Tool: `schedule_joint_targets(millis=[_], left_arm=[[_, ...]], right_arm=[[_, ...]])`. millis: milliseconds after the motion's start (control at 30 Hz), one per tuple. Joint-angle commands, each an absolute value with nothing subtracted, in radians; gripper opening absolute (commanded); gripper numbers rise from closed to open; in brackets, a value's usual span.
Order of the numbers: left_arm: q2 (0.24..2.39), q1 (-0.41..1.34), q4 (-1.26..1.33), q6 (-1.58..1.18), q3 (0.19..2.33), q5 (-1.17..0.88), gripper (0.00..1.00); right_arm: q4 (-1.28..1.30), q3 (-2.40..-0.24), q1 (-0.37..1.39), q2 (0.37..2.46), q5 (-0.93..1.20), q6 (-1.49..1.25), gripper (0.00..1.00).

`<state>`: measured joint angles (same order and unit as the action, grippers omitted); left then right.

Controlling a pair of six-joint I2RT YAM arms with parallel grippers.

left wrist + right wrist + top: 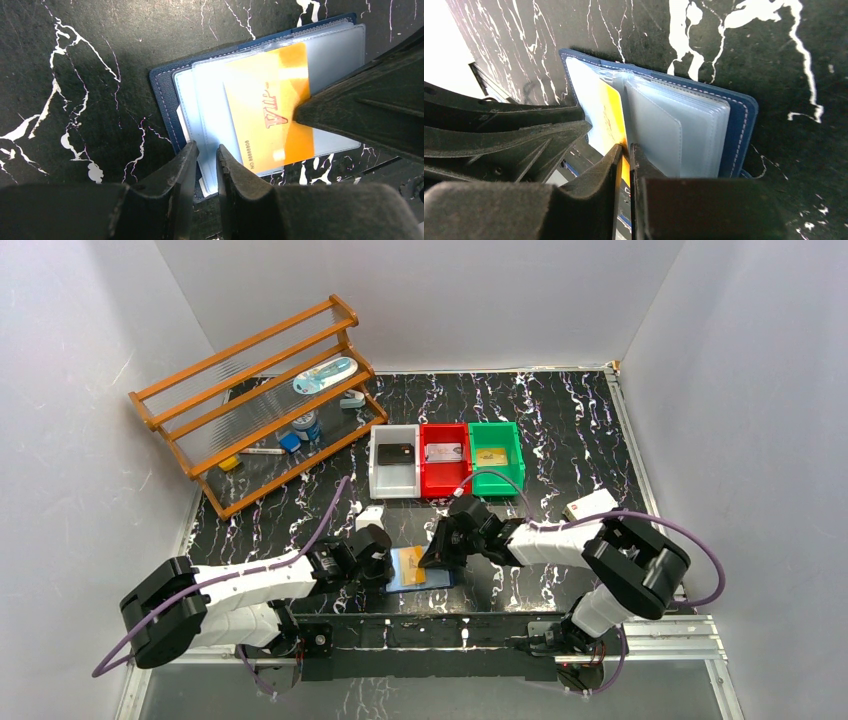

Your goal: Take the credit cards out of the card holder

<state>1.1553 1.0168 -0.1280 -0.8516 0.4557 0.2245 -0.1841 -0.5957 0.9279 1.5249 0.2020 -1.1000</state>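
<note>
**CARD HOLDER, OPEN, GOLD CARD IN POCKET**

Card holder [418, 568]: lies open on the marbled table [560, 420], at its near edge, between your two arms.
Gold card [270, 110]: partly inside a clear pocket.
Your right gripper [625, 147]: narrow, pinching that card's edge.
Your left gripper [205, 150]: narrow, astride a pocket leaf at the holder's left side; you cannot tell if it grips.
White bin [392, 480], red bin [445, 478], green bin [497, 480]: a row farther back.

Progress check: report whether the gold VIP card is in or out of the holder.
In: gold VIP card sits in the card holder, under clear plastic.
</note>
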Motion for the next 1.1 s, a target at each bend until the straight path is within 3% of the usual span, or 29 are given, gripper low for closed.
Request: schedule_joint_targets(millis=[0, 367, 700, 800, 867, 933, 1067], left_arm=[[1.172, 1.019, -0.203, -0.849, 0.42, 0.262, 0.2], [1.33, 1.02, -0.285, -0.805, 0.516, 0.281, 0.16], [1.364, 1.02, -0.299, -0.798, 0.542, 0.272, 0.09], [1.36, 1.02, -0.3, -0.795, 0.538, 0.267, 0.08], [1.354, 1.021, -0.302, -0.796, 0.534, 0.267, 0.08], [1.347, 1.02, -0.305, -0.8, 0.529, 0.27, 0.07], [1.325, 1.02, -0.308, -0.801, 0.526, 0.268, 0.04]], right_arm=[[-0.152, -0.591, 0.908, 1.464, 0.179, -1.093, 0.19], [-0.162, -0.593, 0.902, 1.467, 0.213, -1.095, 0.23], [-0.458, -0.492, 0.896, 1.535, 0.271, -1.231, 0.3], [-0.519, -0.473, 0.896, 1.555, 0.274, -1.245, 0.25], [-0.517, -0.472, 0.895, 1.555, 0.267, -1.238, 0.13], [-0.477, -0.473, 0.894, 1.534, 0.245, -1.225, 0.06], [-0.346, -0.474, 0.894, 1.466, 0.172, -1.176, 0.06]])
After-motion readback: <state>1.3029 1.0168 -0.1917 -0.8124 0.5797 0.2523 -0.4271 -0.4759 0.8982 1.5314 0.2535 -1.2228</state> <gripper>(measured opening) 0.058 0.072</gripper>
